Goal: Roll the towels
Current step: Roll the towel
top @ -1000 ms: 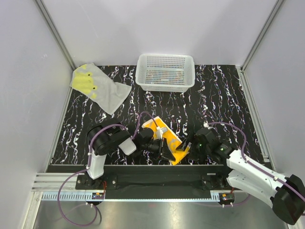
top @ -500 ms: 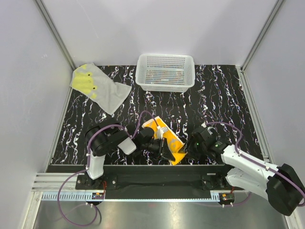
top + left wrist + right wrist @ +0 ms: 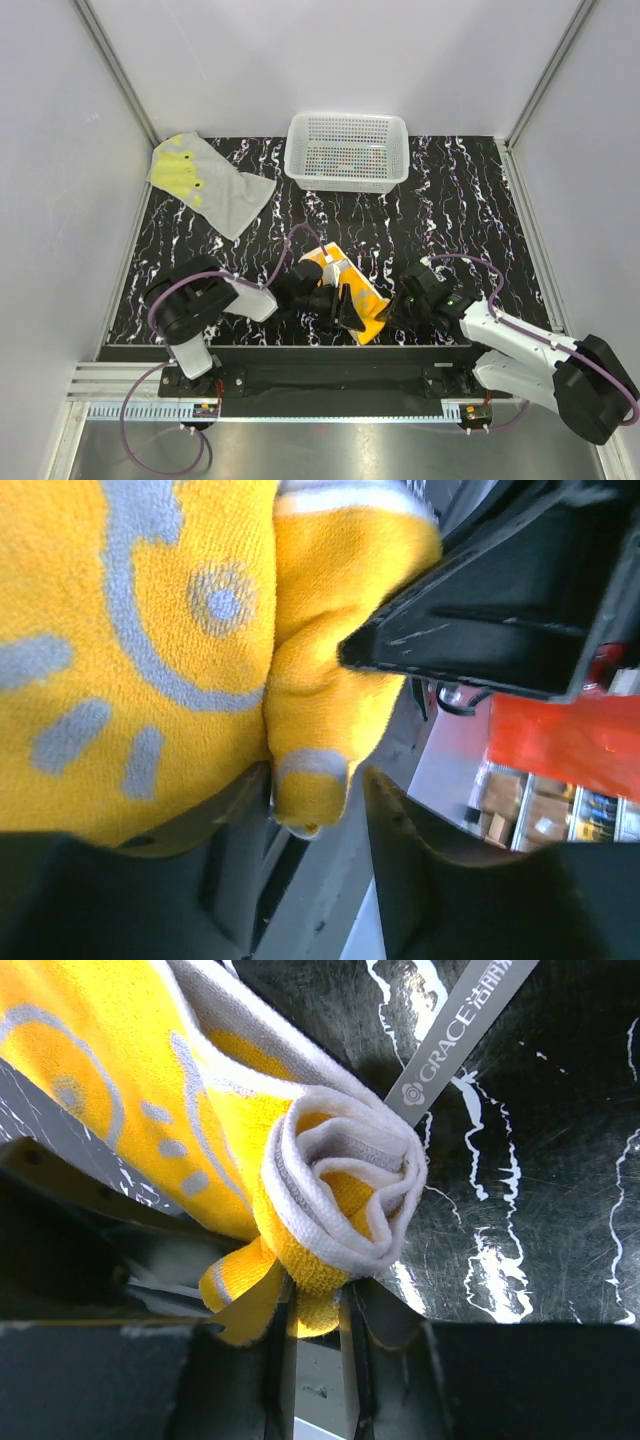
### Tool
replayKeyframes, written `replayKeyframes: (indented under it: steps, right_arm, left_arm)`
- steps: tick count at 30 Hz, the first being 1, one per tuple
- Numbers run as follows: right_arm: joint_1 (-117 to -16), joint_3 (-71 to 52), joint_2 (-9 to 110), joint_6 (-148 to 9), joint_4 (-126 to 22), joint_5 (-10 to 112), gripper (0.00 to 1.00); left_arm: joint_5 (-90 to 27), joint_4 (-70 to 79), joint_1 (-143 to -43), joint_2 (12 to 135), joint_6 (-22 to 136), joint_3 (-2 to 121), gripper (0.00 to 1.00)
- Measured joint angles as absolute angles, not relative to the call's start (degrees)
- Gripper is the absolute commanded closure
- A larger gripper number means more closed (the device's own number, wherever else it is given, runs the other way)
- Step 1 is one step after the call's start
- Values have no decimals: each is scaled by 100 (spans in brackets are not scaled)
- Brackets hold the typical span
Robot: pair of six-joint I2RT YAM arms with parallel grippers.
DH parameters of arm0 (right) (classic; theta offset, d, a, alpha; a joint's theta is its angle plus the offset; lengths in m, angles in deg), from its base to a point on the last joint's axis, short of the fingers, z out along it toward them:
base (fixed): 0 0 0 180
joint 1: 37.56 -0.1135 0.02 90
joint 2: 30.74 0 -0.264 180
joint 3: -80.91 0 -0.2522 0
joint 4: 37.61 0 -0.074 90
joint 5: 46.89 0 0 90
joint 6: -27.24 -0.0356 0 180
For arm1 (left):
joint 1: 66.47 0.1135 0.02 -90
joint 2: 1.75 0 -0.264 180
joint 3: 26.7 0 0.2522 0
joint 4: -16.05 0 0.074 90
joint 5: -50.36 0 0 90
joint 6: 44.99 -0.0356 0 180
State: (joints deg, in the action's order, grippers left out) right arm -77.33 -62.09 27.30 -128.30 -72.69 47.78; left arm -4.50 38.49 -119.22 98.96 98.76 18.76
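from above: the orange towel [image 3: 352, 292] is seen at the near edge of the counter [image 3: 470, 230], between the two arms, bunched into a loose part-roll. the left claw [image 3: 345, 312] is set against its left side, the right claw [image 3: 397, 303] against its right end. the grey towel [image 3: 210, 185] is spread flat in the far left corner, well apart from both arms. the white basket [image 3: 296, 152] stands at the far side, with no cloth in it.

left wrist view: the frame is filled by orange pile with pale marks. the left claw [image 3: 315, 785] is seen part-way open. a corner of the towel hangs between its fingers, with a clear gap on one side, so no firm pinch can be made out.

right wrist view: and here the roll is shown end-on. a white-edged spiral of the orange towel [image 3: 340, 1190] is wound up on the dark counter, with a grey label strip [image 3: 455, 1035] sticking out behind it. the right claw [image 3: 315, 1330] is drawn nearly closed, and a loose orange flap under the spiral is caught between its fingers.

progress, as judged: the first towel is only partly rolled, a flat stretch is left to wind, and the grey towel is not yet begun. well under half of the job can be called done.
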Motion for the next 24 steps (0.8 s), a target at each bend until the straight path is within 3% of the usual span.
replayKeyframes:
  steps: [6,10,14,18,24]
  right_arm:
    - [-7733,-6156,2736,-12808,-7367,4774,90]
    - [-7733,-6139,2747,-12791,-7402,4774,89]
    - [-7733,-6082,2819,-12758,-7459,4776,89]
    - [-7733,-6012,2922,-12710,-7487,4778,89]
    - [-7733,-5946,3029,-12681,-7505,4798,89]
  left_arm:
    - [-1261,2286,-11925,9181,8980,2233,36]
    - [-2269,1279,-12154,8711,8359,2379,38]
    - [-3823,433,-13197,8125,7708,2674,37]
    - [-5079,260,-14401,7577,7083,2744,40]
    - [-5890,457,-15135,7441,6316,2676,46]
